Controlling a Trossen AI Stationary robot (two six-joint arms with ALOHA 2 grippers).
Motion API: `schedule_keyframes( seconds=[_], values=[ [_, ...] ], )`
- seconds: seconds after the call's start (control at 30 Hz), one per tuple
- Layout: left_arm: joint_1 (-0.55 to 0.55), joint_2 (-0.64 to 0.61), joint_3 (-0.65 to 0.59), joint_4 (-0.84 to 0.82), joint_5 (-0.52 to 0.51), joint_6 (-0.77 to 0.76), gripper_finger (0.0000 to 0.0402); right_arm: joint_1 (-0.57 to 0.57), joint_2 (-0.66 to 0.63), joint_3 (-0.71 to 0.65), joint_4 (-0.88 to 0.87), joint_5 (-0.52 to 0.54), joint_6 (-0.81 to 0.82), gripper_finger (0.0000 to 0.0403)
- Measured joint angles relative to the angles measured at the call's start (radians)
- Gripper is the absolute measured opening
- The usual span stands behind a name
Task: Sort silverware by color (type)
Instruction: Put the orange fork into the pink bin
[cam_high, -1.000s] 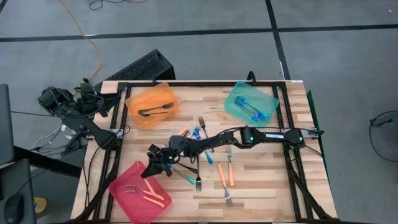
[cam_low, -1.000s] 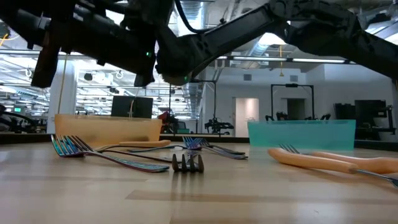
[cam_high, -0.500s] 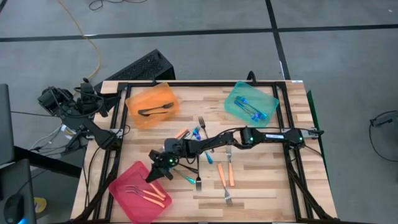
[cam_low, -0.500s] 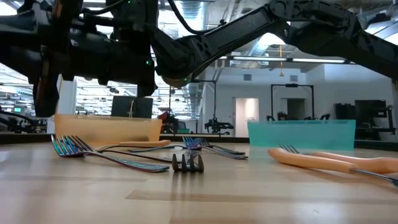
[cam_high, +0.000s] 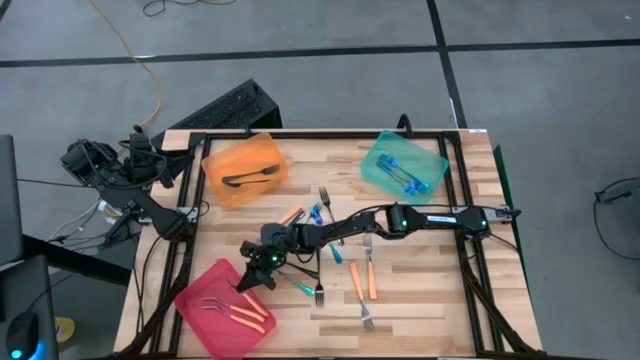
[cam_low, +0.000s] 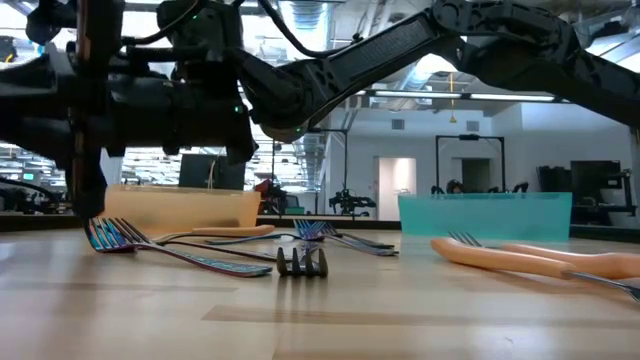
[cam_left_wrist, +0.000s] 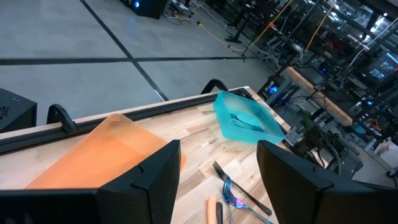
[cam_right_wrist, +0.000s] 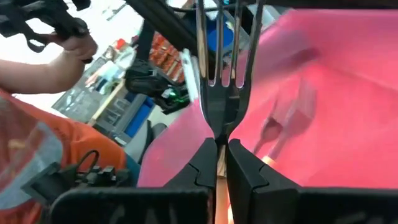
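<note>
The wooden table (cam_high: 420, 290) has three trays on it. The right gripper (cam_high: 252, 276) has moved a little lower toward the pink tray (cam_high: 200, 312) since a moment ago. Its fingers (cam_right_wrist: 242, 174) are pinched on a fork (cam_right_wrist: 222, 74), tines pointing at the pink tray. More forks (cam_high: 362, 284) lie loose in the middle of the table. The left gripper (cam_left_wrist: 217, 168) waits off the table's far left corner, half open.
</note>
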Motion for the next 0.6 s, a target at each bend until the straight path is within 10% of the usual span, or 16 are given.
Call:
schedule_keyframes(
  seconds=[0.6],
  values=[
    [0.0,0.0,0.0,0.0,0.024,0.002,0.0197,0.0,0.0,0.0,-0.038,0.063,-0.001,0.0061]
  ],
)
